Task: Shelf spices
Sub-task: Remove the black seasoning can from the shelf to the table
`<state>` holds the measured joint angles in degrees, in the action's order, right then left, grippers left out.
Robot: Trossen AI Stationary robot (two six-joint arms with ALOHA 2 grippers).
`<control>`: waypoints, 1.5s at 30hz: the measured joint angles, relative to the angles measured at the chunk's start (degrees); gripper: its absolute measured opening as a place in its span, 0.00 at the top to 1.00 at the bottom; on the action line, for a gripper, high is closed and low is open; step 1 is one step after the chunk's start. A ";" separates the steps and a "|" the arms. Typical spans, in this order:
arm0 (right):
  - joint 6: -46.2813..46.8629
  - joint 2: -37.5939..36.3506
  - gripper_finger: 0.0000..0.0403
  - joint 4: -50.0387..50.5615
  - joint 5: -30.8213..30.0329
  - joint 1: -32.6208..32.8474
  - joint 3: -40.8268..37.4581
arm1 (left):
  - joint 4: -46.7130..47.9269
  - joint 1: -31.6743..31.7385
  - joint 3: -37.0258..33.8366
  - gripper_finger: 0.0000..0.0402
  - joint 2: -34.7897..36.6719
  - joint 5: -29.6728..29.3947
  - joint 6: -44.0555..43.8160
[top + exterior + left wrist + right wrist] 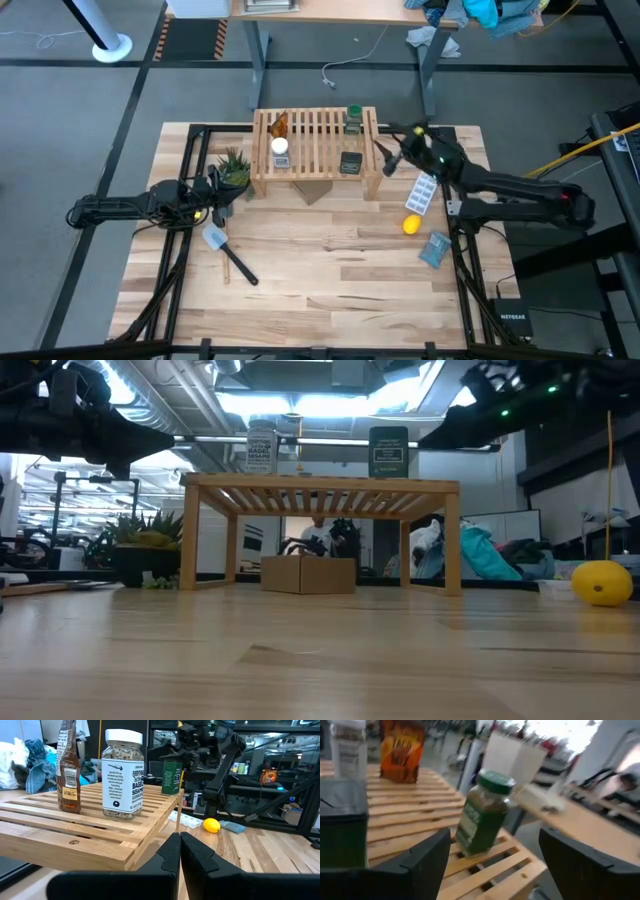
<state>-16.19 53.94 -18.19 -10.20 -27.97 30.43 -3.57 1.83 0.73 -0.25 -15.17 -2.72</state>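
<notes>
The light-wood shelf (315,140) stands at the table's far middle on its side legs. On its slatted top stand the spices: an amber bottle (279,124), a white-capped jar (280,150), a green-lidded jar (353,118) and a dark tin (350,162). My right gripper (392,148) hovers open at the shelf's right end. In its wrist view the green-lidded jar (482,812) stands ahead of the spread fingers (420,865), untouched. My left gripper (180,855) is shut and empty at the shelf's left end, beside the plant.
A potted plant (234,168) stands by the shelf's left leg, and a small cardboard box (308,574) sits under the shelf. A yellow lemon (411,225), a white tray (423,192) and a blue packet (434,249) lie at the right. A spatula (228,252) lies left of centre.
</notes>
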 joint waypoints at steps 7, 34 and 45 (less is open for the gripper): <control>4.79 6.14 0.23 8.00 14.03 -7.42 5.63 | 1.27 0.00 0.07 0.99 0.00 0.04 -0.15; 12.21 10.81 0.23 17.65 37.59 -0.52 9.21 | 1.42 0.00 0.09 0.99 0.00 0.01 -0.26; 11.21 18.68 0.23 6.41 23.49 5.62 9.18 | 1.43 0.00 0.09 0.99 0.00 0.01 -0.28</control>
<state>-4.98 72.62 -11.78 13.29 -22.35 39.62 -2.15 1.83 0.82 -0.25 -15.16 -3.00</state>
